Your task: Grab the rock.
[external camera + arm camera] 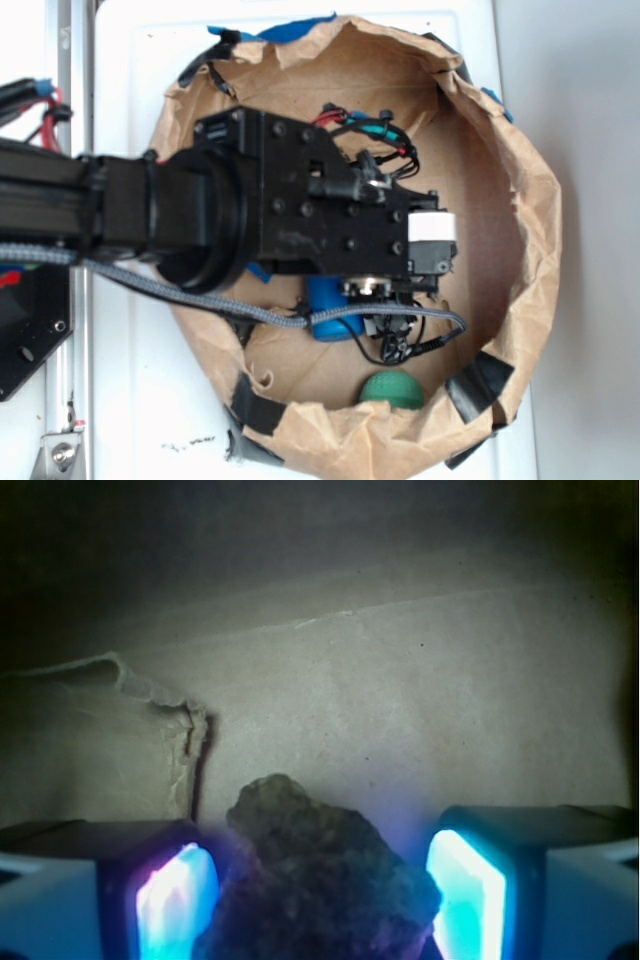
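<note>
A white worktop [130,400] is seen in the exterior view, carrying a round brown paper basin [520,200] patched with black tape. Much of the basin floor is covered by the black arm [200,215]. A blue bottle [335,310] is partly hidden beneath it, and a green ball [392,390] lies near the rim. The rock [320,880] is shown only by the wrist view, between the jaws of the gripper [320,905], with a pad touching it on each side.

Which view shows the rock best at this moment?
The wrist view: the rock fills the lower centre, lying between the glowing pads of the claw. In the exterior view the arm hides it; only the blue bottle and green ball show.
</note>
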Controlling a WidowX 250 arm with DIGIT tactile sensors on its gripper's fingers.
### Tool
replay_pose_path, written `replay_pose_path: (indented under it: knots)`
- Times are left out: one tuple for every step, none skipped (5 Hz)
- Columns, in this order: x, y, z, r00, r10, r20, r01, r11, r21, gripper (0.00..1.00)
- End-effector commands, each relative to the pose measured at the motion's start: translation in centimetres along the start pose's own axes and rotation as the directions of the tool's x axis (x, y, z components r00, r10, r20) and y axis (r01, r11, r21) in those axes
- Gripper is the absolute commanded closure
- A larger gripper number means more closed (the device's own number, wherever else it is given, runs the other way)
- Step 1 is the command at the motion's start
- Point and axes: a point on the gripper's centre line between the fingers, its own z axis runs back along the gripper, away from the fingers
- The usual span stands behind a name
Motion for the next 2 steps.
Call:
replay_pose_path:
  knots:
    - [0.6,0.1,1.1,0.999,-0.009,0.036,0.01,1.0,-0.007,1.0]
    - [0.7,0.4,3.7,0.999,-0.024,0.028,0.026,0.998,-0.063,1.0]
